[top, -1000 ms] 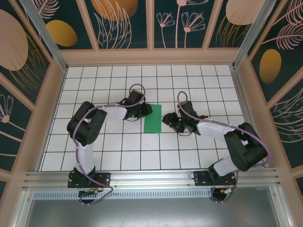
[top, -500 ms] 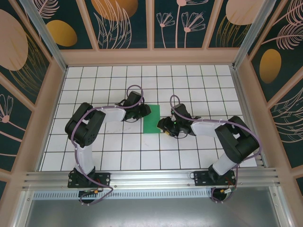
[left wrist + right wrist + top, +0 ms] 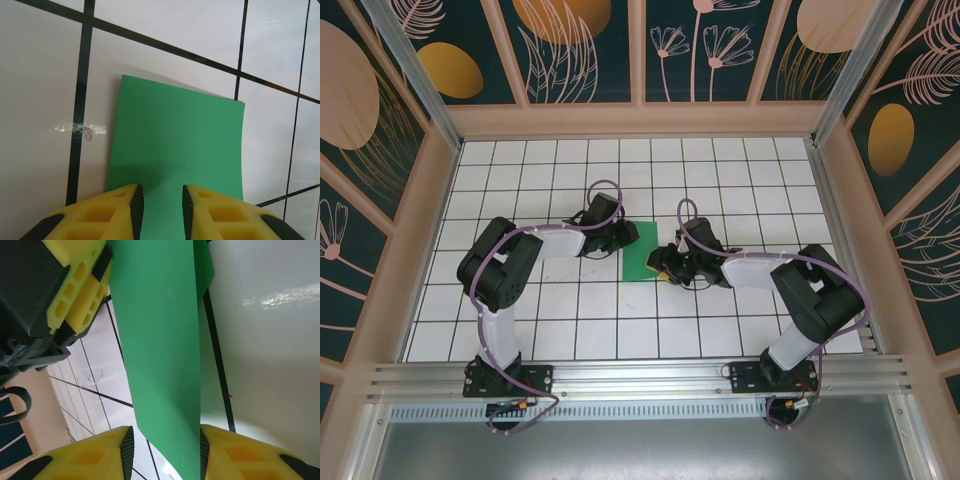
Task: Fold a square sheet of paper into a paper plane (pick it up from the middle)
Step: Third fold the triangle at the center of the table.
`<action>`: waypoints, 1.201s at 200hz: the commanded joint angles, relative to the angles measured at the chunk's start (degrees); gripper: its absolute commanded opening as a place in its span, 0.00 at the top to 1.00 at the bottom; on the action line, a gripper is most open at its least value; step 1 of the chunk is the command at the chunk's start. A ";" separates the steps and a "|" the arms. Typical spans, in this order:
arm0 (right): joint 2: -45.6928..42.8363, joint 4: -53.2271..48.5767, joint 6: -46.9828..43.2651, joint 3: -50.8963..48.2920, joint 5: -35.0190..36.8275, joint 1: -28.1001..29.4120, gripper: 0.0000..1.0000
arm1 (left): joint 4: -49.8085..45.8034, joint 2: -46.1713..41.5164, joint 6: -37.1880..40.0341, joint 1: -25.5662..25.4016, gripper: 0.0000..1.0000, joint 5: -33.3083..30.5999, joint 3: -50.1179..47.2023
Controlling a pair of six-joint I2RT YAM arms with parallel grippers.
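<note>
A green sheet (image 3: pixel 640 262), a narrow rectangle, lies on a white gridded table (image 3: pixel 40 75) between two robot grippers.

The step looks like a lengthwise fold. To do it well, the right gripper (image 3: pixel 165 452) should pinch the raised edge fully before carrying it across. The left gripper (image 3: pixel 160 202) should pin its end flat so the sheet cannot slide. Match edge to edge, then press the crease.

Left gripper: the yellow fingers are a little apart, with their tips over the sheet's near end and green showing in the gap. The rest of the sheet stretches flat straight ahead of it.

Right gripper: the fingers are spread somewhat wider. One long side of the sheet is lifted off the table and runs through the gap and onward ahead. Whether the pads touch the paper cannot be told. The left gripper's fingers stand ahead, just left of the raised flap.
</note>
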 commanded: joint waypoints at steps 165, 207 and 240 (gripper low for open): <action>-2.43 -14.19 -4.18 3.64 1.82 -0.18 0.93 | 0.24 -2.23 7.33 0.41 0.68 4.85 -1.48; -3.45 -13.89 -3.08 3.92 2.46 -0.33 0.84 | -1.12 -0.69 7.61 0.46 0.70 4.08 -0.74; -4.03 -12.73 -2.48 2.95 1.22 -0.35 0.92 | -1.20 -0.51 7.78 0.41 0.71 3.98 -1.44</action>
